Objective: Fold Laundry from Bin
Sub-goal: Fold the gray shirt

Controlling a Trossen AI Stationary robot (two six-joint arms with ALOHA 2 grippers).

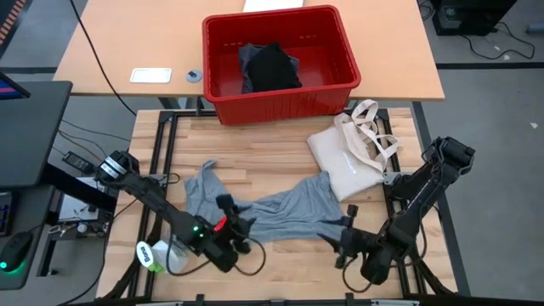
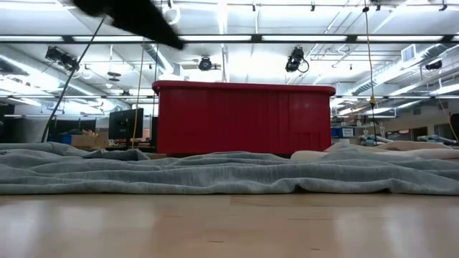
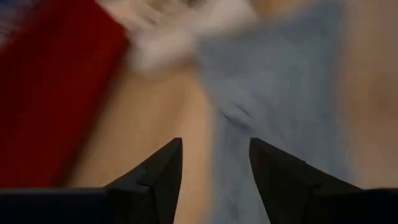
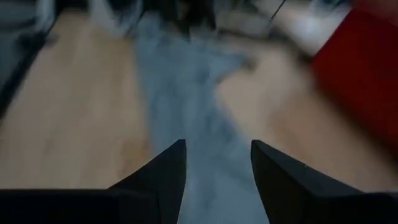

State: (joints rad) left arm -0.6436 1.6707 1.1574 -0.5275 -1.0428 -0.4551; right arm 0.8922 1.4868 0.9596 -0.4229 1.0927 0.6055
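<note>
Light grey T-shirt (image 1: 272,208) lies crumpled and stretched out across the middle of the wooden surface (image 1: 255,153), running roughly 9 to 3 o'clock in the high view, not folded

Red bin (image 1: 280,61) sits at 12 o'clock, straddling the far edge of the surface; a black garment (image 1: 272,68) is inside it with a bit of grey-blue cloth beside it. Cream tote bag (image 1: 353,149) lies just at 5 o'clock of the bin, touching the shirt's right end

Left gripper (image 1: 231,223) is well above the shirt's near edge at about 7 o'clock of the surface. Its wrist view shows both fingers (image 3: 155,180) apart with a clear gap, nothing between them, grey cloth just ahead: jaws partly open, empty

Right gripper (image 1: 347,231) is at about 5 o'clock, at the shirt's right near corner. Wrist view: fingers (image 4: 161,177) spread, shirt lying beyond them, nothing pinched: jaws partly open, empty

Low view: shirt spread flat in rumpled folds in front of the bin
</note>
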